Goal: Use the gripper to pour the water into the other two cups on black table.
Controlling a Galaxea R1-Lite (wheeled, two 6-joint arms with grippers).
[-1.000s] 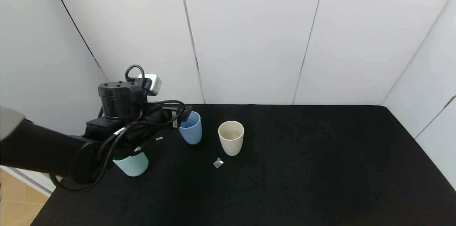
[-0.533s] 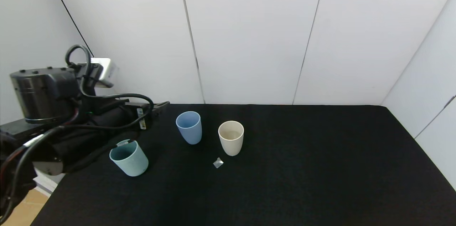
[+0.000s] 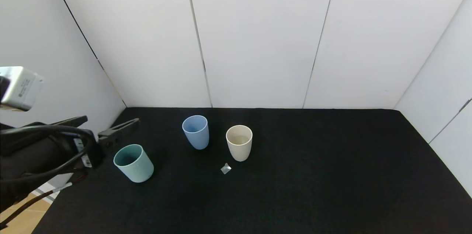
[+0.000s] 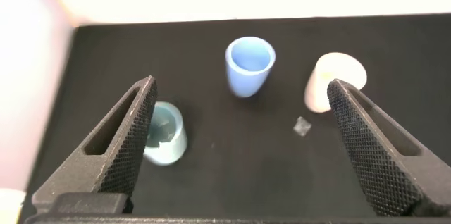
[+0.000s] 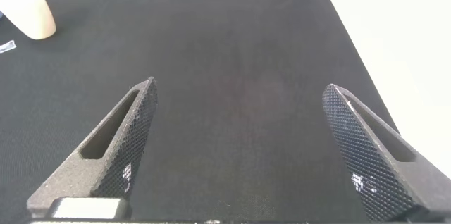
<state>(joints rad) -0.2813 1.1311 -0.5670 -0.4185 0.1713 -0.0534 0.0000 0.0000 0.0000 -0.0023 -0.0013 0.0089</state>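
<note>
Hovering at the left edge of the black table [image 3: 295, 175], the left gripper [image 3: 105, 128] is holding nothing, its fingers spread wide apart. The teal cup [image 3: 133, 162] is standing upright just beside it, the blue cup [image 3: 195, 132] and cream cup [image 3: 239, 142] farther right. Water is possibly lying in the cream cup, though this is hard to confirm. The right gripper [image 5: 239, 146] is showing its fingers apart over bare cloth.

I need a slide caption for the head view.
Open left gripper beside teal cup; blue cup and beige cup upright.
</note>
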